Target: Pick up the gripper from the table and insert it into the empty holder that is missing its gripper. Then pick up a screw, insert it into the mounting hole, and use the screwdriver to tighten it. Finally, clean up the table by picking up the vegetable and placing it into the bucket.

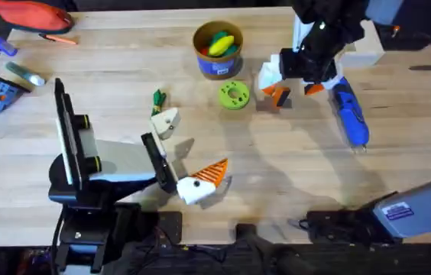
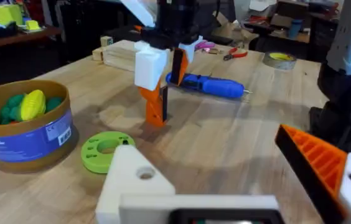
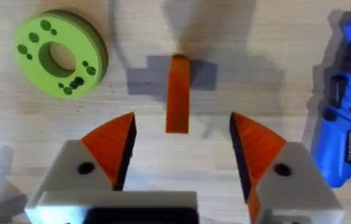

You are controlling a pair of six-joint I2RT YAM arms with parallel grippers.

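Right tool [image 3: 178, 152] with fingers apart above the gripper [image 3: 177, 93] standing on the surface [image 1: 292, 176] upper right of centre, screwdriver [image 1: 351, 114] right of it, left tool [image 1: 189, 179] spread open lower centre

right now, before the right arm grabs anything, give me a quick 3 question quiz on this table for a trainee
1. True or false: the right tool is shut on the orange block.
2. Which lies closest to the bucket? A the disc; B the screwdriver; C the holder.
3. Fill in: the block stands between the disc and the ____.

Key: 1 false, the tool is open with the block between its fingers; 2 A; 3 screwdriver.
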